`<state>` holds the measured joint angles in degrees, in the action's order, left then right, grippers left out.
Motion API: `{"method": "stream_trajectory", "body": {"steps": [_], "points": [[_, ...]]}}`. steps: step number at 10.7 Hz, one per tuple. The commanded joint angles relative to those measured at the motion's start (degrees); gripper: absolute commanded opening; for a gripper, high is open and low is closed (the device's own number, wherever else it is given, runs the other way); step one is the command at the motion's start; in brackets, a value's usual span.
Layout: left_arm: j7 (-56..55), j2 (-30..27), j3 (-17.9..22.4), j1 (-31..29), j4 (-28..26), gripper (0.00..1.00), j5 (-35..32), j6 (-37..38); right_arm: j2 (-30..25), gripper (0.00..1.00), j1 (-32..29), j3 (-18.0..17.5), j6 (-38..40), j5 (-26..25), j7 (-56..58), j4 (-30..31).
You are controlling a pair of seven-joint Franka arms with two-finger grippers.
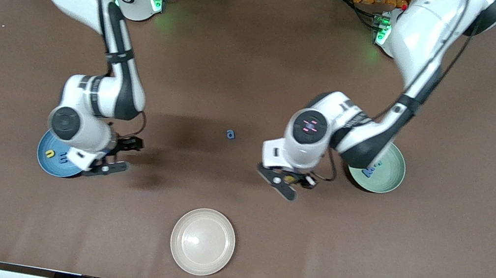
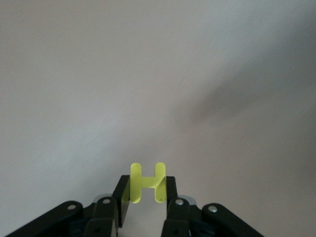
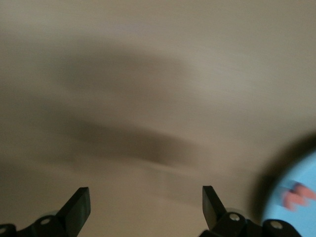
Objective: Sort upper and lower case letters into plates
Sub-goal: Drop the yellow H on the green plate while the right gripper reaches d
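My left gripper (image 1: 293, 183) (image 2: 146, 190) hangs over bare table between the pale green plate (image 1: 388, 178) and the cream plate. It is shut on a small yellow letter H (image 2: 147, 181), pinched by its two legs. A blue letter (image 1: 230, 134) lies alone on the table mid-way between the arms. The pale green plate holds blue letters (image 1: 371, 169), partly hidden by the left arm. My right gripper (image 1: 122, 155) (image 3: 145, 205) is open and empty, just beside the blue plate (image 1: 49, 166) (image 3: 296, 212). That plate holds a yellow letter (image 1: 49, 154), a blue one (image 1: 63, 158) and a reddish one (image 3: 296, 195).
A cream-white round plate (image 1: 203, 241) sits near the table's front edge, nearer to the front camera than everything else. The right arm's wrist covers part of the blue plate.
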<state>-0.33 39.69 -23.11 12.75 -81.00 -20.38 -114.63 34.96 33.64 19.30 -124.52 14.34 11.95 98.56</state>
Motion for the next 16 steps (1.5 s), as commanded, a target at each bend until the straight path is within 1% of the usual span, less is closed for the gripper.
{"method": "stream_trajectory", "body": {"steps": [1, 2, 3, 4, 5, 6, 7, 8, 9, 10, 11, 12, 13, 15, 16], "points": [[7.50, -11.45, -7.00, -12.69, -18.52, 0.25, 1.22, -1.12, 0.10, 1.00, 7.80, 0.39, 0.07, -0.11, -7.09, -2.14], [11.28, -13.91, -11.04, -20.32, -24.58, 0.25, 1.13, -3.04, 0.37, 1.00, 10.97, 0.39, -0.37, 0.07, -10.86, -2.67], [12.88, -15.76, -15.25, -27.71, -30.30, 0.25, 1.13, -5.84, 0.46, 1.00, 12.74, -0.31, -0.72, 0.85, -13.51, -3.11], [13.25, -16.65, -18.86, -34.05, -35.66, 0.25, 0.52, -9.79, 0.98, 1.00, 14.07, -2.32, -1.68, 2.77, -13.62, -3.46], [14.99, -16.75, -20.55, -39.33, -39.98, 0.25, 0.43, -14.00, 1.51, 1.00, 15.56, -3.47, -3.43, 3.40, -13.53, -3.38], [16.14, -16.58, -20.83, -41.82, -42.81, 0.26, 0.42, -17.26, 2.91, 1.00, 18.01, -3.48, -4.67, 3.58, -13.62, -3.29], [16.07, -16.31, -20.83, -41.93, -44.75, 0.29, 0.42, -19.99, 3.88, 1.00, 18.91, -3.57, -6.25, 3.85, -15.19, -3.03], [15.80, -16.14, -20.75, -41.93, -44.94, 0.49, 0.42, -20.72, 4.76, 1.00, 19.00, -4.18, -7.22, 3.94, -16.33, -2.51], [15.63, -16.22, -20.75, -42.02, -44.68, 0.76, 0.42, -20.46, 5.64, 1.00, 19.44, -4.97, -7.84, 3.94, -17.04, -2.33], [15.36, -16.57, -20.75, -42.02, -44.33, 1.00, 0.51, -19.59, 5.82, 1.00, 20.49, -5.06, -8.54, 4.11, -19.40, -2.24], [15.27, -16.83, -20.75, -42.02, -43.46, 1.00, 0.51, -18.19, 5.82, 1.00, 20.93, -5.32, -8.81, 4.11, -20.12, -2.24], [15.36, -17.97, -20.75, -41.93, -40.93, 1.00, 0.51, -14.96, 6.17, 1.00, 21.02, -5.41, -9.07, 4.20, -20.12, -2.32], [14.93, -20.16, -20.92, -41.85, -37.60, 1.00, 0.60, -9.96, 6.87, 1.00, 21.02, -5.50, -9.68, 4.20, -20.30, -2.50], [10.38, -21.32, -20.83, -41.93, -28.56, 1.00, 1.30, 0.23, 7.75, 1.00, 21.02, -5.50, -10.39, 4.20, -20.30, -2.33], [7.05, -21.84, -20.83, -42.45, -23.55, 1.00, 2.35, 6.63, 7.84, 1.00, 21.11, -5.50, -10.39, 4.20, -20.39, -2.32]]}}
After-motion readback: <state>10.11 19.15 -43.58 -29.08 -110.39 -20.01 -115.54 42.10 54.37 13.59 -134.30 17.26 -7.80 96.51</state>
